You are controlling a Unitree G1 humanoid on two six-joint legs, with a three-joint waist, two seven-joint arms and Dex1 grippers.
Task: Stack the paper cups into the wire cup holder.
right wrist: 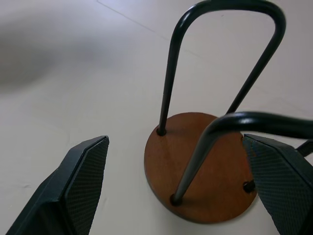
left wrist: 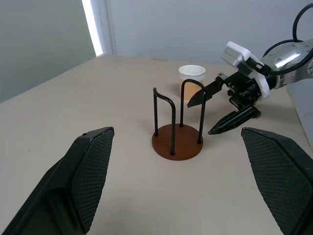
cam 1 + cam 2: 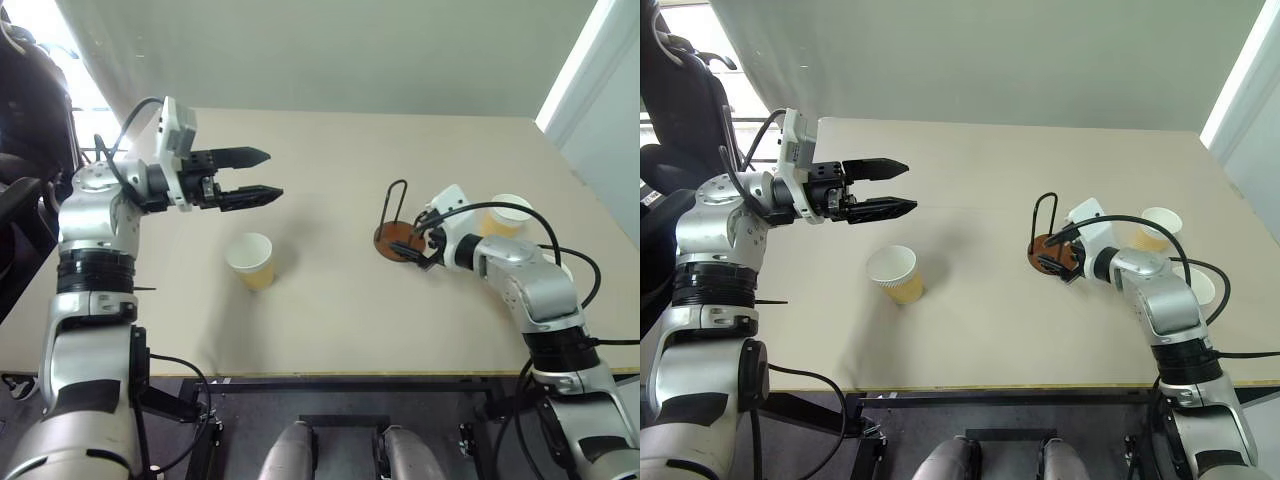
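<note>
The wire cup holder (image 3: 393, 243), a brown disc with dark wire loops, stands empty right of the table's middle. My right gripper (image 3: 413, 245) is open, low over the table, with its fingertips at the holder's right side; in the right wrist view the disc (image 1: 205, 166) lies between its fingers (image 1: 78, 186). One paper cup (image 3: 251, 261) stands upright left of centre. My left gripper (image 3: 272, 174) hangs open and empty above and behind that cup, pointing right. A second paper cup (image 3: 1159, 228) stands behind my right arm, and a third (image 3: 1197, 287) is partly hidden by it.
The beige table (image 3: 330, 320) has open room between the left cup and the holder. Its front edge runs well below the cups. A white wall panel (image 3: 590, 70) borders the far right. A dark chair (image 3: 685, 100) stands off the table's left side.
</note>
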